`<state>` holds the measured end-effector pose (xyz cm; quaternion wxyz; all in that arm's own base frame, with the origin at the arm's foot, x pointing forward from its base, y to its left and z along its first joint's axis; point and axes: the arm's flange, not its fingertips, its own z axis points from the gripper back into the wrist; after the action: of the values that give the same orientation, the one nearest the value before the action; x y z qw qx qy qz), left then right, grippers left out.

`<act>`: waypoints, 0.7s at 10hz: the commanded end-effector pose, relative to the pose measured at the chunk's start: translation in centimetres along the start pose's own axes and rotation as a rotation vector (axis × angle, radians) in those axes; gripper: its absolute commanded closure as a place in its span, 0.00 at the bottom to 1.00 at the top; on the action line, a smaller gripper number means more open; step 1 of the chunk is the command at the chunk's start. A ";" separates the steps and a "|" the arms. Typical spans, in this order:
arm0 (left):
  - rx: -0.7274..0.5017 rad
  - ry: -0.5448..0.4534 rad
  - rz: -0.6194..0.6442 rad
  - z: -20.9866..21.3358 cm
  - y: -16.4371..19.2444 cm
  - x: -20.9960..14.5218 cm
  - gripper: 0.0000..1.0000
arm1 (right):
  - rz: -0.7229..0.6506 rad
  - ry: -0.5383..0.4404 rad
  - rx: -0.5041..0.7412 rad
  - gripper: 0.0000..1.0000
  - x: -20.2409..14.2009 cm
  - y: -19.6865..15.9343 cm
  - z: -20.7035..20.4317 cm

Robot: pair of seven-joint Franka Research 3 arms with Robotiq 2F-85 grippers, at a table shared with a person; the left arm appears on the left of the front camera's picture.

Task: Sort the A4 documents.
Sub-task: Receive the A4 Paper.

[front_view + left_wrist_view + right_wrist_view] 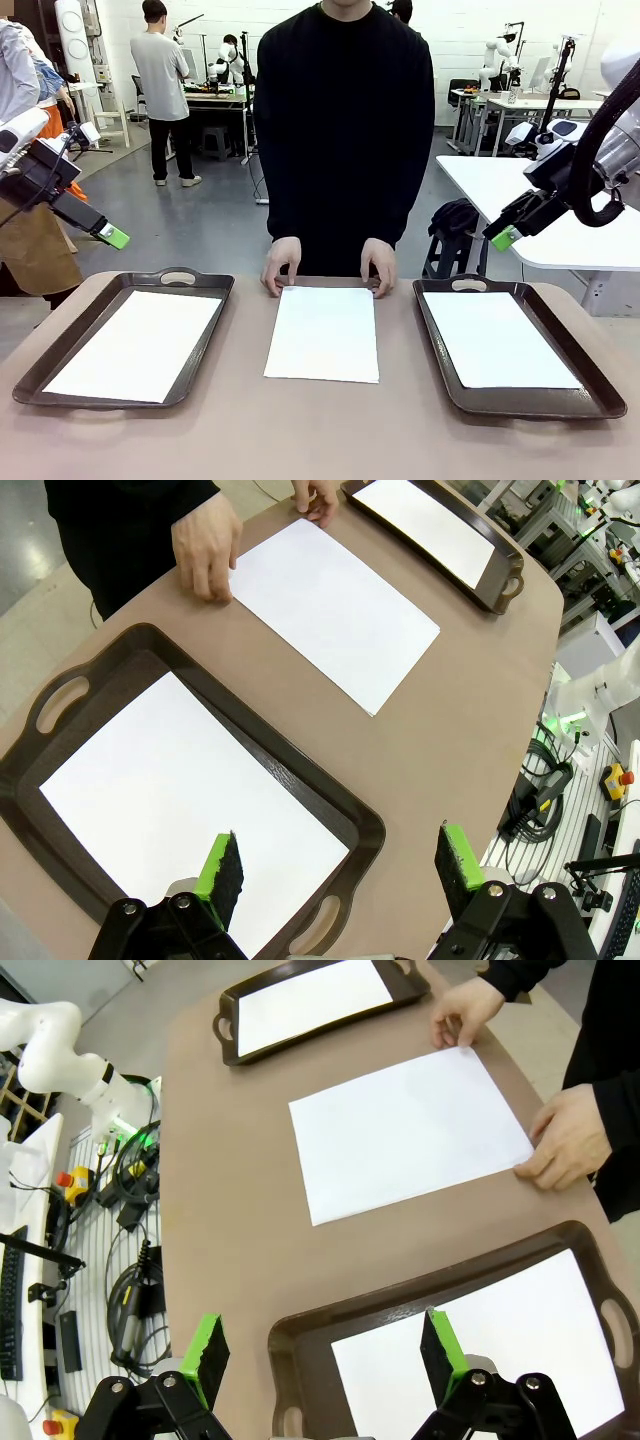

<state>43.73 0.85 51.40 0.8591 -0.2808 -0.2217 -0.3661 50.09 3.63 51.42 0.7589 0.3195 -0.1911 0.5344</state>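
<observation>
Currently both pairs of green fingers (222,865) stand spread, holding nothing: left gripper (340,862) above the left tray (110,645), right gripper (322,1348) above the right tray (300,1335). Between the trays lies the loose A4 document (322,333), the left tray's sheet (135,345) at nine o'clock of it, the right tray's sheet (497,340) at three, the person's hands (282,265) pinning its twelve o'clock edge. It is possibly several sheets; a flat pinch could slide or crease it.

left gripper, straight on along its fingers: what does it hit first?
Probably the left tray, at its rim nearest the middle A4 sheet, or the table just beyond; depth is unclear. The open left gripper hangs over that corner, nothing between.
</observation>
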 end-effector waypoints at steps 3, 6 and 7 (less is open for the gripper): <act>-0.003 0.002 -0.009 0.0 -0.1 0.0 0.00 | 0.010 0.003 -0.006 0.00 0.1 0.0 -0.2; -0.003 0.002 -0.009 0.0 -0.1 0.0 0.00 | 0.010 0.003 -0.006 0.00 0.1 0.0 -0.2; -0.003 0.002 -0.009 0.0 -0.1 0.0 0.00 | 0.010 0.003 -0.006 0.00 0.1 0.0 -0.2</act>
<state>43.73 0.85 51.40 0.8591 -0.2807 -0.2217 -0.3661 50.09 3.63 51.42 0.7588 0.3195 -0.1911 0.5344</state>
